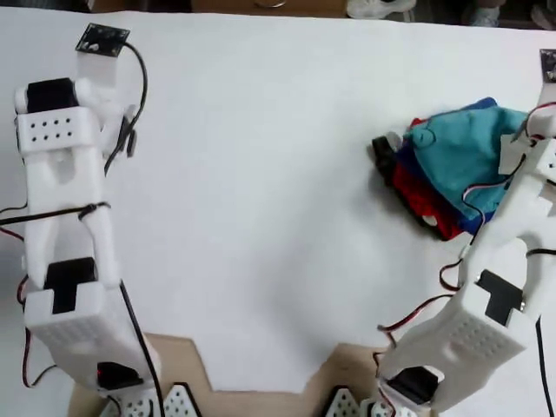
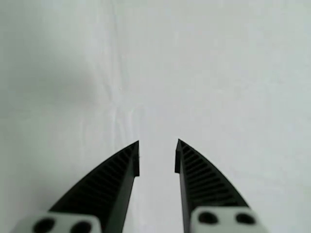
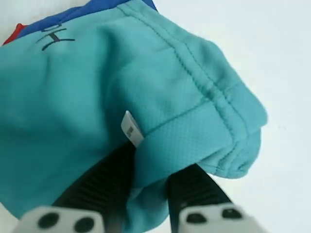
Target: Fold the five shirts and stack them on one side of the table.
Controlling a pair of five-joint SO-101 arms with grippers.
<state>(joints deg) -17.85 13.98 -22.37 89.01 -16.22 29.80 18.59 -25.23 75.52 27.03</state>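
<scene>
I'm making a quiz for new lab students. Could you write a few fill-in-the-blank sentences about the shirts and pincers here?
The right pincer is ____ on the teal shirt. Directly under the teal shirt lies a ____ shirt. The left pincer hangs ____ above the bare table. The shirt stack lies beside the ____ arm.
Missing words: shut, blue, open, right.

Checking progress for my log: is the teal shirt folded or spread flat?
Folded: the teal shirt sits compactly bundled atop a blue shirt and a red shirt, its edge pinched in the right gripper.
</scene>
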